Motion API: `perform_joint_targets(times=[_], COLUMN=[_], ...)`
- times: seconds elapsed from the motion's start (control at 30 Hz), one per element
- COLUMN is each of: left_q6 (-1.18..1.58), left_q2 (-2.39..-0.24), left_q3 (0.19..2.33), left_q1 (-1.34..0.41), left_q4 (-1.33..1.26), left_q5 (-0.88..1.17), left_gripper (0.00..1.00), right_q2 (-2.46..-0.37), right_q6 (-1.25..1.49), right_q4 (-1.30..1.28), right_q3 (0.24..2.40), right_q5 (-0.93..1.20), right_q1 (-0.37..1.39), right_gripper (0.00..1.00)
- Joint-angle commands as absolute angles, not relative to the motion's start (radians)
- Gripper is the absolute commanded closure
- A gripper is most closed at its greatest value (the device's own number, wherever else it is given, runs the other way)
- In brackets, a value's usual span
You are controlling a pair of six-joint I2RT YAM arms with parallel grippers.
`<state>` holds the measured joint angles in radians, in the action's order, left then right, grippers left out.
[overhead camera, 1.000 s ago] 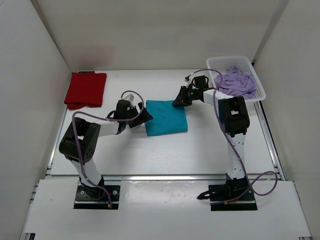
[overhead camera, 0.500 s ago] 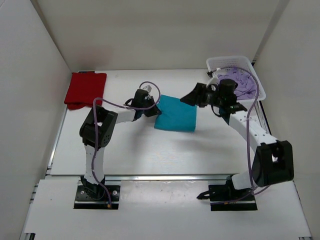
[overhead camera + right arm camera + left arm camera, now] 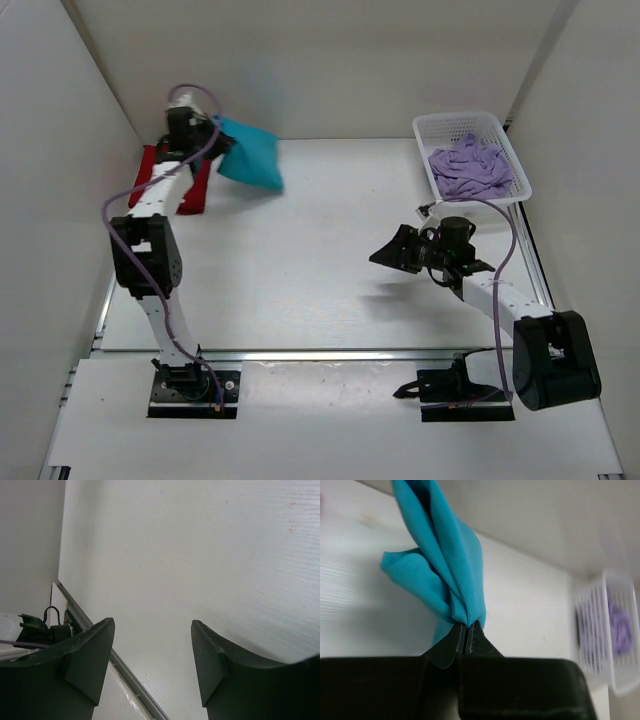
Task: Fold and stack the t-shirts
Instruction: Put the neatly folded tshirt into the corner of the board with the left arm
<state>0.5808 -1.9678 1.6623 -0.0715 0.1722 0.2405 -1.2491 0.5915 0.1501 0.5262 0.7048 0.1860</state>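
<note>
1 teal-blue t-shirt (image 3: 445, 555) was pinched by its edge in the left gripper (image 3: 466, 630), whose jaws were pressed together on the cloth. The plain fabric ran out from the fingertips in long soft folds, with 1 bunched lobe to the claw's left in the wrist view. From above it was blurred, raised off the table (image 3: 320, 260) and trailing to that claw's right. The red t-shirt (image 3: 147, 168) lay flat just below and beside the same claw, partly hidden by the arm. The right gripper (image 3: 152, 625) hovered over bare table with its 2 fingers spread and nothing between them. Beyond it and to its right, well apart, the lavender t-shirt (image 3: 470, 168) sat crumpled inside the white lattice basket (image 3: 440, 122).
</note>
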Motion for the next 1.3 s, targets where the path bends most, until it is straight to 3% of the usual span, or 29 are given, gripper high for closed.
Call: perform_joint_targets(times=[0.0, 0.03, 0.1, 0.13, 0.17, 0.2, 0.33, 0.47, 0.53, 0.67, 0.73, 0.77, 0.87, 0.97, 1.03, 1.17, 1.27], left_q6=[0.627, 0.655, 0.715, 0.768, 0.829, 0.885, 0.875, 0.833, 0.805, 0.727, 0.697, 0.722, 0.927, 1.043, 1.042, 1.031, 1.063], left_q2=[-1.887, -1.891, -1.884, -1.873, -1.867, -1.856, -1.807, -1.681, -1.565, -1.347, -1.255, -1.202, -1.143, -1.218, -1.23, -1.236, -1.243], left_q3=[1.683, 1.652, 1.57, 1.489, 1.386, 1.337, 1.168, 1.036, 0.976, 0.846, 0.778, 0.75, 0.588, 0.56, 0.615, 0.629, 0.594], left_q1=[0.105, 0.159, 0.228, 0.277, 0.323, 0.36, 0.387, 0.373, 0.354, 0.132, -0.193, -0.344, -0.549, -0.616, -0.617, -0.636, -0.614], left_q4=[0.184, 0.169, 0.091, 0.06, -0.028, -0.113, -0.161, -0.16, -0.141, -0.054, -0.038, -0.069, -0.348, -0.488, -0.441, -0.465, -0.488], left_q5=[0.281, 0.278, 0.273, 0.279, 0.308, 0.374, 0.404, 0.356, 0.325, 0.261, 0.14, 0.074, 0.104, 0.158, 0.143, 0.146, 0.166], left_gripper=[1.0, 0.98, 0.83, 0.64, 0.2, 0.02, 0.02, 0.01, 0.01, 0.01, 0.01, 0.01, 0.01, 0.01, 0.01, 0.01, 0.02], right_q2=[-1.2, -1.192, -1.193, -1.195, -1.204, -1.197, -1.197, -1.18, -1.17, -1.203, -1.215, -1.215, -1.259, -1.308, -1.293, -1.261, -1.278], right_q6=[0.566, 0.565, 0.549, 0.549, 0.549, 0.543, 0.542, 0.545, 0.543, 0.555, 0.618, 0.671, 0.787, 0.83, 0.869, 0.827, 0.851], right_q4=[0.207, 0.195, 0.19, 0.192, 0.196, 0.187, 0.198, 0.186, 0.17, 0.1, 0.209, 0.271, 0.317, 0.241, 0.23, 0.454, 0.418], right_q3=[0.509, 0.505, 0.483, 0.485, 0.479, 0.465, 0.436, 0.422, 0.425, 0.509, 0.512, 0.514, 0.576, 0.658, 0.652, 0.551, 0.554], right_q5=[0.721, 0.722, 0.727, 0.735, 0.735, 0.736, 0.721, 0.686, 0.641, 0.522, 0.453, 0.412, 0.246, 0.022, -0.082, -0.052, -0.042], right_q1=[0.176, 0.176, 0.202, 0.209, 0.228, 0.242, 0.288, 0.299, 0.319, 0.373, 0.393, 0.425, 0.515, 0.644, 0.691, 0.718, 0.701], right_gripper=[0.39, 0.39, 0.39, 0.39, 0.39, 0.39, 0.35, 0.22, 0.01, 0.01, 0.01, 0.0, 0.01, 0.01, 0.01, 0.01, 0.01])
